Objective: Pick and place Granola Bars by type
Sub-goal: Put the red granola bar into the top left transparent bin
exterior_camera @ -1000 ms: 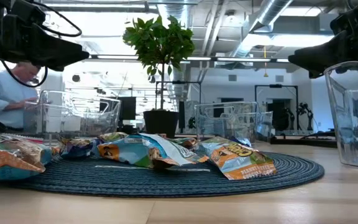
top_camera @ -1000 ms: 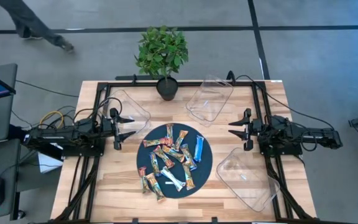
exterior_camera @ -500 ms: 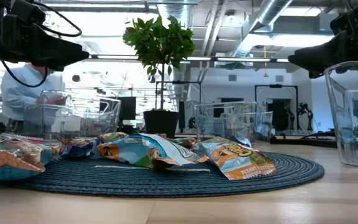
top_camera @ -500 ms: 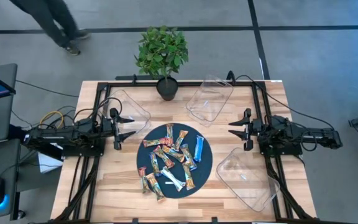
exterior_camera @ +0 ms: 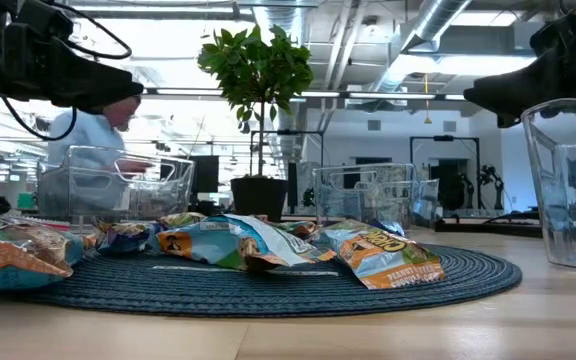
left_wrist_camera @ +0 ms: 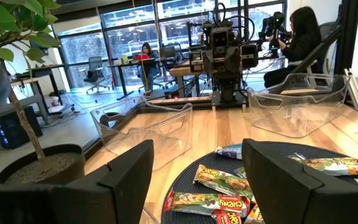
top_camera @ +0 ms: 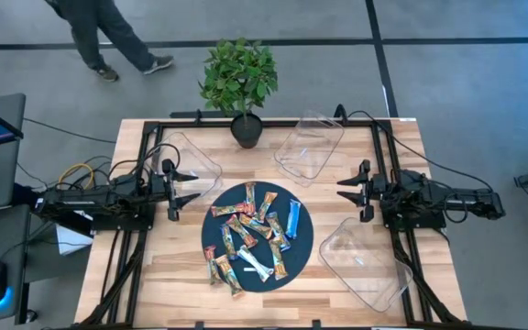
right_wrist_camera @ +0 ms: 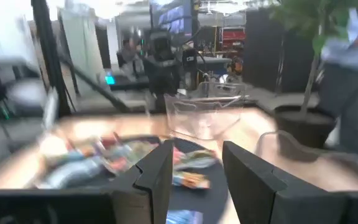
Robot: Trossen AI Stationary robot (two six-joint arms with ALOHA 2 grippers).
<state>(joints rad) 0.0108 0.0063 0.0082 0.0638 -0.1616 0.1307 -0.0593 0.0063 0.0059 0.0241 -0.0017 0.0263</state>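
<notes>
Several granola bars (top_camera: 250,229) in blue, orange-red and gold-green wrappers lie jumbled on a round dark mat (top_camera: 299,240) at the table's middle. In the low view the granola bars (exterior_camera: 238,245) rest flat on the mat. My left gripper (top_camera: 195,183) hovers level at the table's left, open, its fingers pointing at the pile. My right gripper (top_camera: 340,188) hovers level at the right, open, facing the pile. Each wrist view shows nothing between the fingers: left gripper (left_wrist_camera: 196,149), right gripper (right_wrist_camera: 197,155).
Three clear plastic trays stand around the mat: one far left (top_camera: 191,158), one far right of centre (top_camera: 312,145), one near right (top_camera: 367,261). A potted plant (top_camera: 239,78) stands at the far edge. A person (top_camera: 108,32) walks on the floor beyond the table.
Neither arm nor any bar has visibly moved. The person beyond the table's far left corner has walked toward the right.
</notes>
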